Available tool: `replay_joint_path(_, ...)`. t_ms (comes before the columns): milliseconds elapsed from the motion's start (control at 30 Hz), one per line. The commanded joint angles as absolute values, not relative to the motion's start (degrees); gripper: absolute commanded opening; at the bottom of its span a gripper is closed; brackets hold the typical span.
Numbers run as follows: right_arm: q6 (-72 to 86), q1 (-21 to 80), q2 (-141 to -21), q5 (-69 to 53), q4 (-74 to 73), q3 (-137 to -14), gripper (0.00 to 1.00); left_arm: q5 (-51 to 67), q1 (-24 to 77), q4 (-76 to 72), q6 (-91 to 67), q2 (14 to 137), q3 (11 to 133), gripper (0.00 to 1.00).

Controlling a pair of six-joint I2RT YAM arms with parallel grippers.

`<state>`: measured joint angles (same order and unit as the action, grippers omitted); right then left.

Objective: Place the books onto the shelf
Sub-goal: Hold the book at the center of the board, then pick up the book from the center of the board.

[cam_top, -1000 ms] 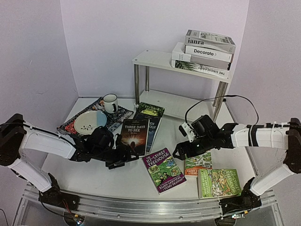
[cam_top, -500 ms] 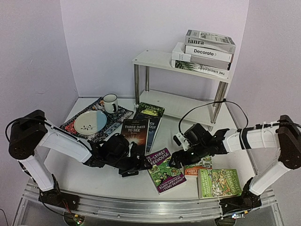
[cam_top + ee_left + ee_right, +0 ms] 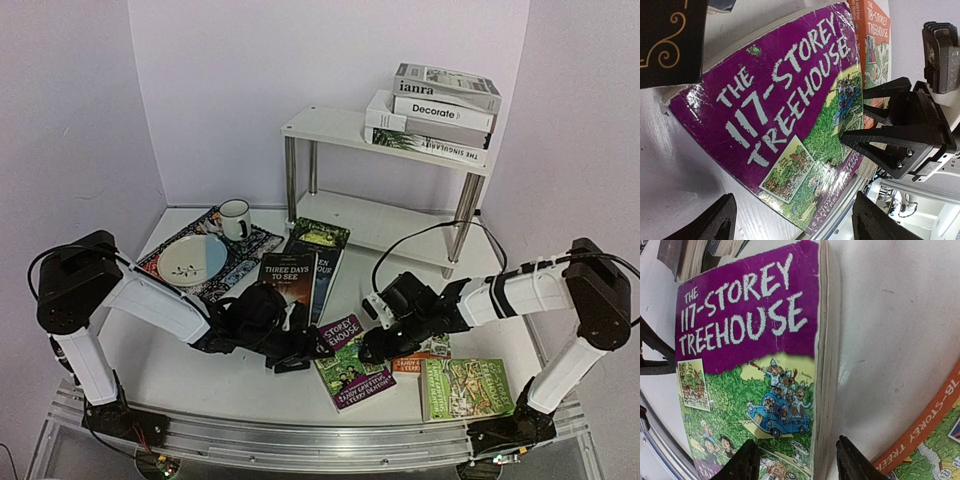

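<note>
Books (image 3: 437,112) on the shelf (image 3: 330,125), Inspector?
— A stack of large pale hardbacks lies flat on the right end of the top board.

And the remainder?
— On the table (image 3: 180,375). A purple Treehouse paperback (image 3: 352,365) lies face up at the near middle. An orange paperback (image 3: 422,352) is just to its right, and a green paperback (image 3: 465,388) is nearer and further right. A dark novel (image 3: 288,282) overlaps another book (image 3: 322,242) farther back, before the shelf's left legs.

Left gripper?
— The left gripper (image 3: 795,212) sits low at the purple paperback's left side. Its fingers are spread wide with a corner of the cover between them. Released; nothing grasped.

Right gripper?
— The right gripper (image 3: 795,457) is at the same book's right edge. Its jaws are partly spread astride the page edge, one finger over the cover and the other on the table side. No clamp is evident. I cannot tell whether either finger presses the book.

Other items?
— A patterned mat (image 3: 255,245) at far left carries a plate (image 3: 193,260) and a mug (image 3: 236,218).
</note>
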<state>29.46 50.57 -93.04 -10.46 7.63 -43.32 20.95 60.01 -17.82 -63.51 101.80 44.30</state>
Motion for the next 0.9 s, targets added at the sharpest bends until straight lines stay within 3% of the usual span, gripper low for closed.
replay_joint_path(0, 30.5, 51.3, -94.8, -10.5, 6.7, -44.7, 0.48, 22.4, 60.0, -23.0, -64.7, 104.6, 47.2, 0.79)
replay_joint_path(167, 31.0, 51.8, -95.5, -10.3, 6.9, -44.3, 0.39, 22.6, 59.9, -27.1, -64.6, 106.1, 48.2, 0.74)
replay_joint_path(367, 31.3, 52.0, -94.7, -8.9, 7.2, -43.9, 0.17, 20.0, 59.8, -28.5, -61.2, 101.7, 47.1, 0.52)
replay_joint_path(500, 32.0, 52.1, -92.8, -9.6, 10.3, -42.6, 0.09, 18.7, 59.8, -29.5, -59.7, 98.8, 46.3, 0.46)
replay_joint_path(700, 31.9, 52.1, -88.0, -9.7, 15.2, -40.6, 0.0, 17.1, 59.6, -30.7, -55.1, 95.5, 47.5, 0.44)
replay_joint_path(867, 30.3, 52.1, -83.2, -8.3, 16.6, -39.9, 0.0, 16.3, 57.6, -30.6, -54.3, 92.9, 46.0, 0.44)
